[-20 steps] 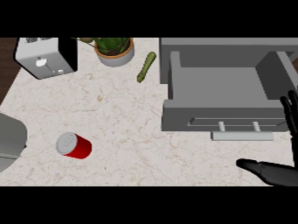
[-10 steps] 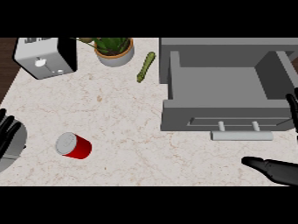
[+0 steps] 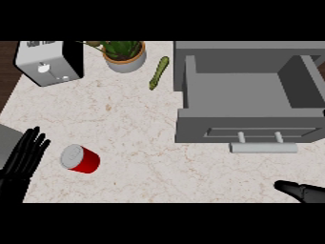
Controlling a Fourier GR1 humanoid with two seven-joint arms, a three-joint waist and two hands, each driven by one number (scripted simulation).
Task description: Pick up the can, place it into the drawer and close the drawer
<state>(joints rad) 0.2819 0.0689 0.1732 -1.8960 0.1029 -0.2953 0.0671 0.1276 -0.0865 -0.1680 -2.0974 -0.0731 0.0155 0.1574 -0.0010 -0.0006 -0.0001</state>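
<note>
Along the counter's left edge the robot's left hand (image 3: 18, 167) lay with its black fingers straight and spread, holding nothing and touching nothing, just beside the short red cylindrical can with a silver lid (image 3: 79, 159). That can lay on the pale speckled marble counter (image 3: 129, 128), apart from the hand and well apart from the grey metal drawer with a white bar handle (image 3: 253, 102), which stood pulled open and bare inside at the right. To do the pick-up well, the hand would probably need to swing its palm rightward over the can and curl round the red body rather than the lid. At the far right edge the right hand (image 3: 312, 190) showed its thumb low and straight fingertips above, open, holding nothing, near the drawer's front.
</note>
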